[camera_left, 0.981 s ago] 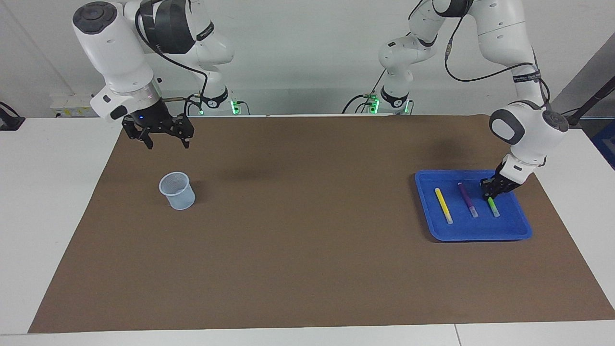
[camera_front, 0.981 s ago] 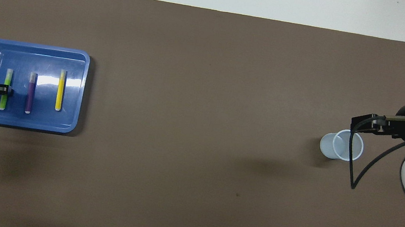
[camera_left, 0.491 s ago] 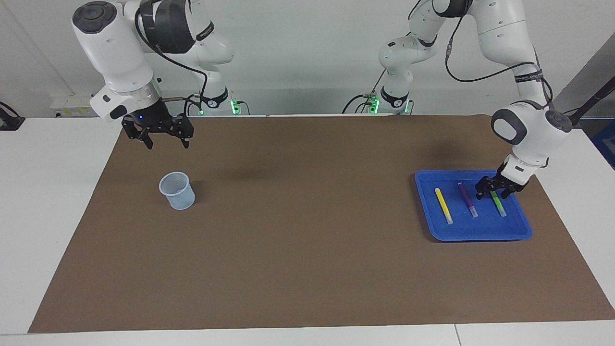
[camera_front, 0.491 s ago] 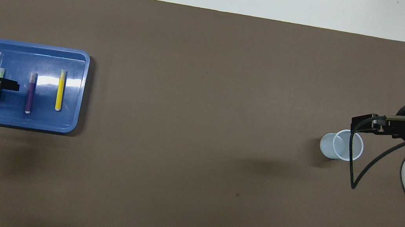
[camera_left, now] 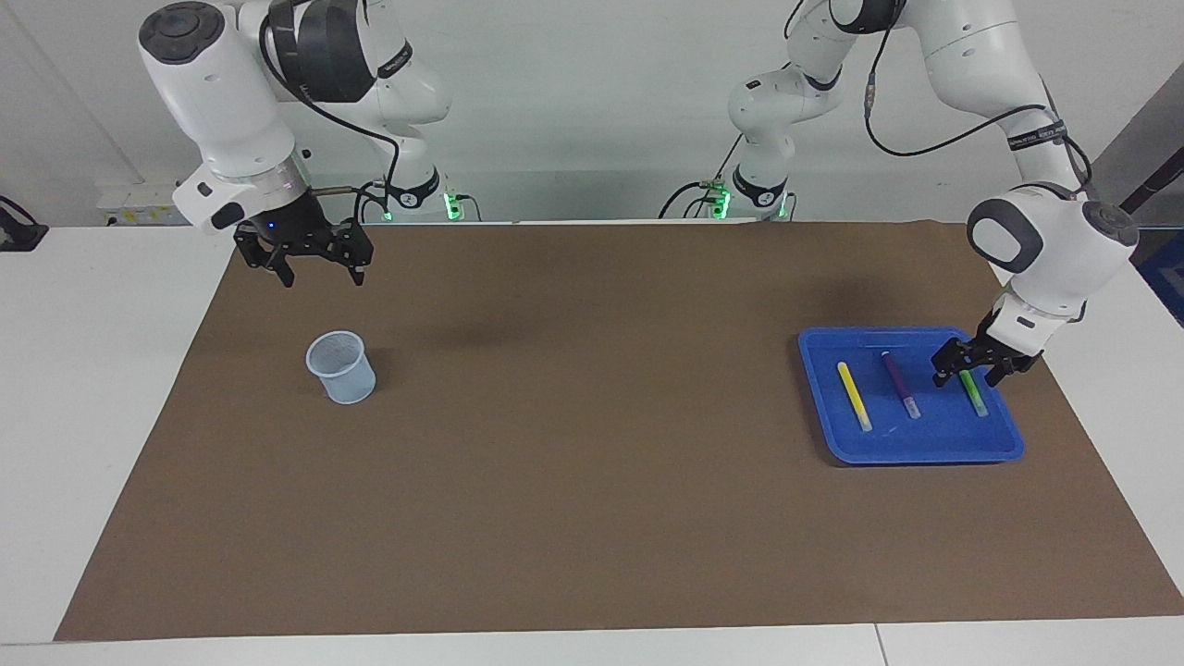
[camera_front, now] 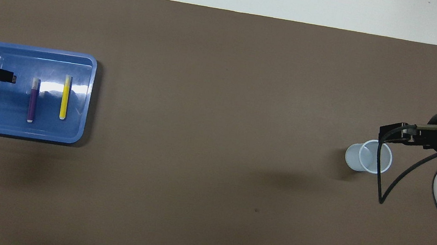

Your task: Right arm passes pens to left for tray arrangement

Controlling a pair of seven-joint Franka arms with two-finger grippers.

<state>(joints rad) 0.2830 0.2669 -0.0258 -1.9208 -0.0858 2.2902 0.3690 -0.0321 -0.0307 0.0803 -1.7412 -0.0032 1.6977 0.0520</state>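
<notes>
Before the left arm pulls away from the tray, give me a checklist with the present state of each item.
1. Left end effector open over the green pen: ok, jaws spread, nothing held.
2. Green pen lying flat in the tray: ok.
3. Purple pen and yellow pen in the tray, side by side and apart: ok.
4. All three pens roughly parallel: ok.
5. Whether a finger touches the green pen: cannot tell.
6. Right end effector open and empty, waiting in the air above the mat near the plastic cup: ok.
</notes>
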